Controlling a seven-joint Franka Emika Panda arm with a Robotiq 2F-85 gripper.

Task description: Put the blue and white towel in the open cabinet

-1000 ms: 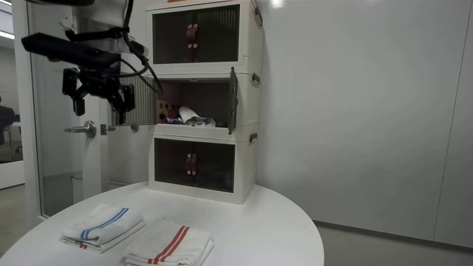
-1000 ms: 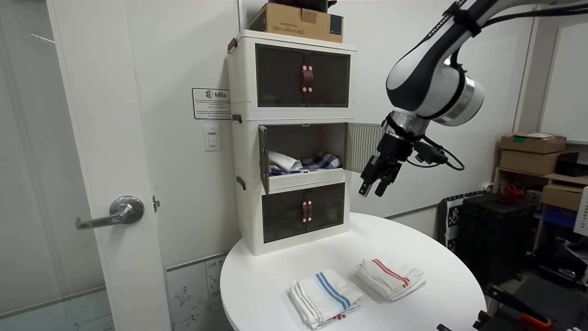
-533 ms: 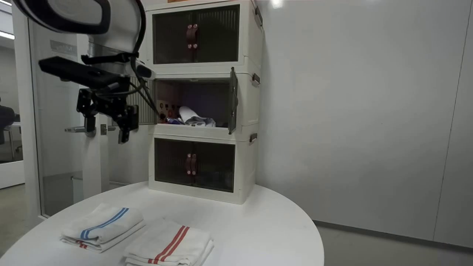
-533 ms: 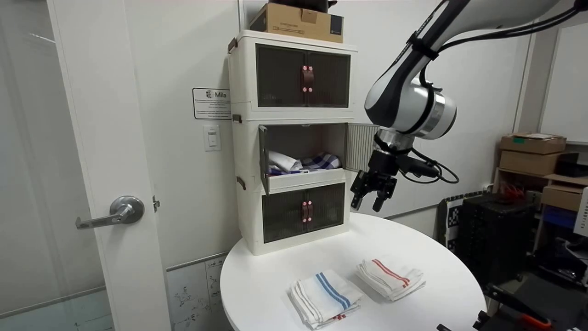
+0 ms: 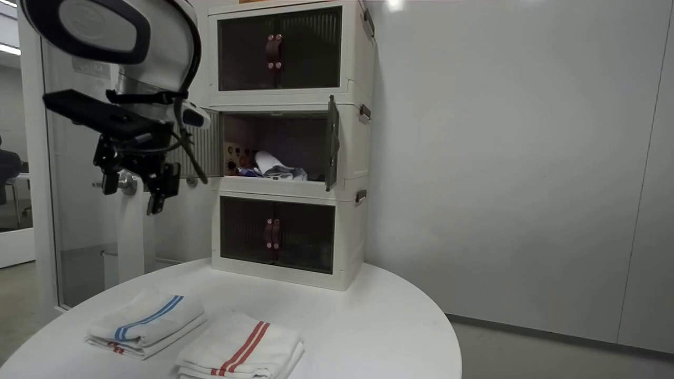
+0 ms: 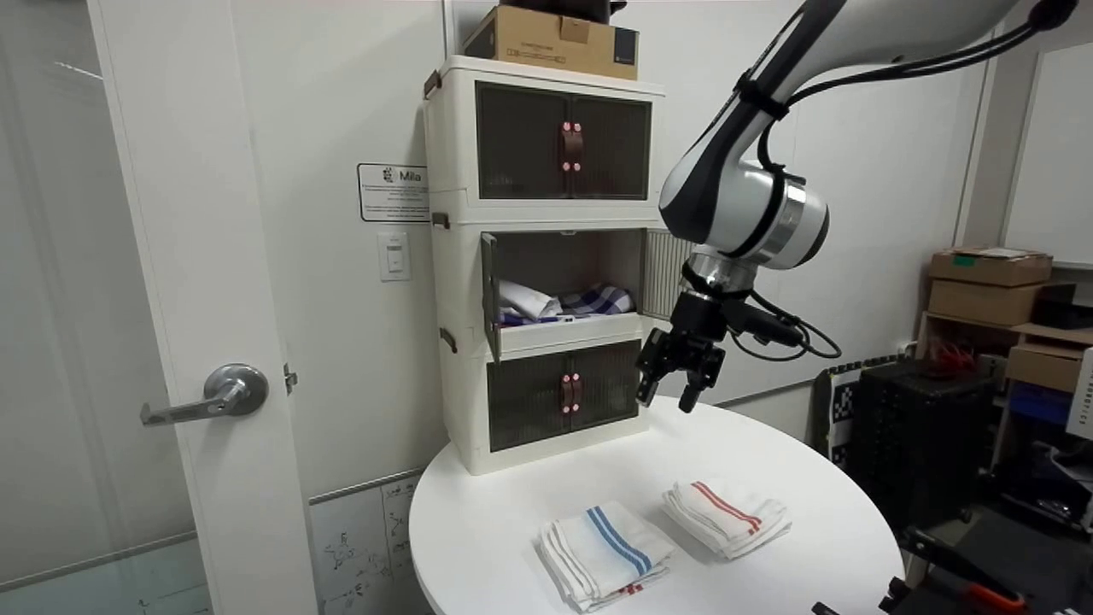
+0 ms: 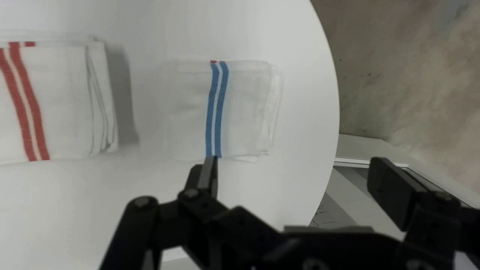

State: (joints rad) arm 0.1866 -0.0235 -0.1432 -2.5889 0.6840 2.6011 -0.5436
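1 blu/wht towel [image 6: 600, 548] blw claw [image 6: 667, 401]

Counted one blue towel [image 6: 604, 553], one red towel [image 6: 726, 519]: two. Saw one table [image 5: 389, 331]. Tallied top compartment [image 6: 542, 141], open cabinet [image 6: 568, 260], bottom compartment [image 6: 542, 401]: three; six doors [image 6: 615, 149], two apiece. Noted one arm [image 6: 743, 196], one gripper [image 6: 664, 404], two fingers [image 7: 393, 189]. Found one sign [image 6: 394, 192], one switch [image 6: 394, 256]. Could not count cloths [image 6: 525, 299] in open cabinet.

the gripper [image 6: 666, 402] now hangs lower than before.
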